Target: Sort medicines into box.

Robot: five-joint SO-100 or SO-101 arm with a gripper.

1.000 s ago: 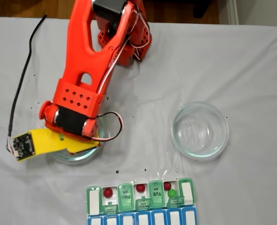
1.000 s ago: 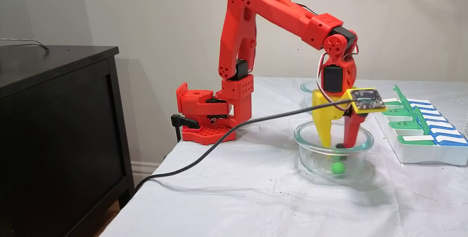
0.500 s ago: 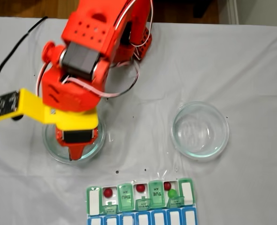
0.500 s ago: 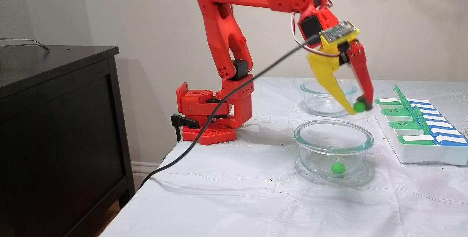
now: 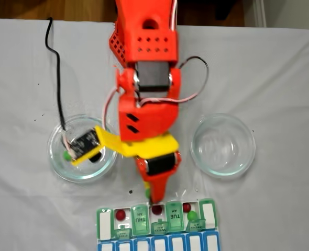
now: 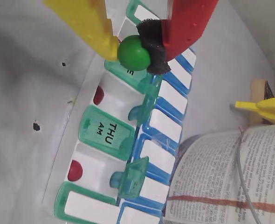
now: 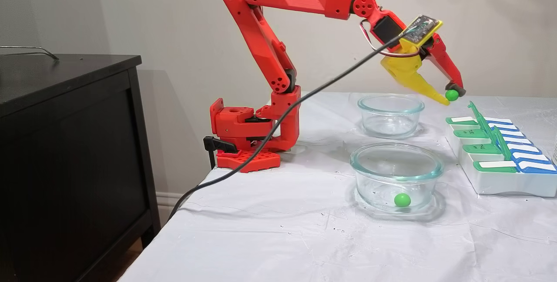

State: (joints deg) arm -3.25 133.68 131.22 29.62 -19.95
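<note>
**Green ball carried toward the pill organizer**

While the arm stretches out from its base, the gripper (image 7: 448, 96) hangs above the near edge of the pill organizer (image 7: 500, 177), closed to a narrow gap on a green ball (image 6: 134, 52) — the yellow finger on one side, the padded red finger on the other, which is why the ball sits steady rather than rolling. In the wrist view the ball rides at about 12 o'clock, directly over the green row, with the THU lid (image 6: 105, 131) shut at 7 o'clock and two red balls (image 6: 98, 95) lying in open compartments beside it. From above, the fingertips point at 6 o'clock toward the open cell holding a red ball (image 5: 156, 210); another green ball (image 5: 191, 215) already shares a cell further right. One green ball (image 7: 402, 199) is left in the nearer glass dish (image 7: 397, 160); the far dish (image 7: 390, 104) looks empty. My guess — it needs to come lower and centre over an open cell before letting go, or the ball may bounce off a raised lid.
</note>
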